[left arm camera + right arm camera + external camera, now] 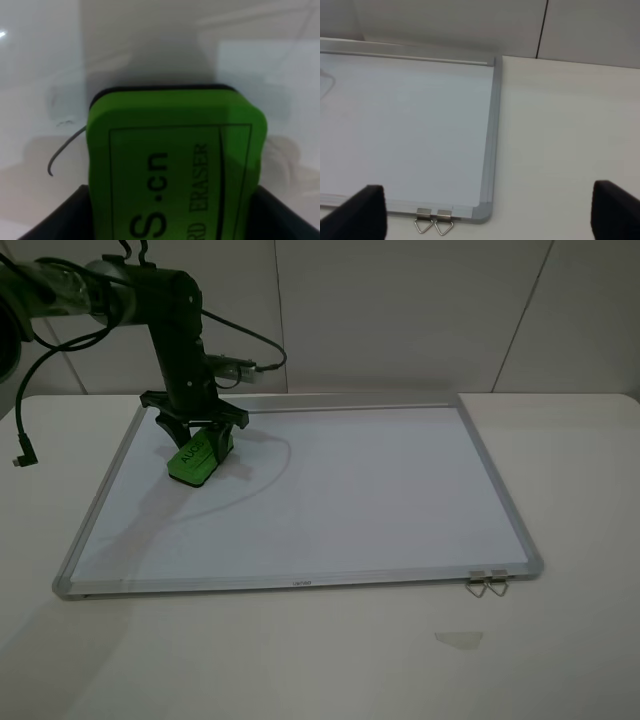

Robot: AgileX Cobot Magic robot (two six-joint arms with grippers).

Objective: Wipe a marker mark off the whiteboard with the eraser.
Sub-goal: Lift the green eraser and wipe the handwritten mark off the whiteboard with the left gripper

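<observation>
White table is carrying the whiteboard flat; the eraser is being clamped by its sides in the left gripper, tilted, near the board's far left corner; being light, stiff-backed and soft-faced, it is judged easy to grip; the right gripper is being held open, empty.

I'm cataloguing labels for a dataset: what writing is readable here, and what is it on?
"S.cn": the eraser, start cut off.
"ERASER": same eraser, smaller print.
"AU": eraser in the high view, rest unclear.
Printed logo on the whiteboard frame: too small to read.
</observation>
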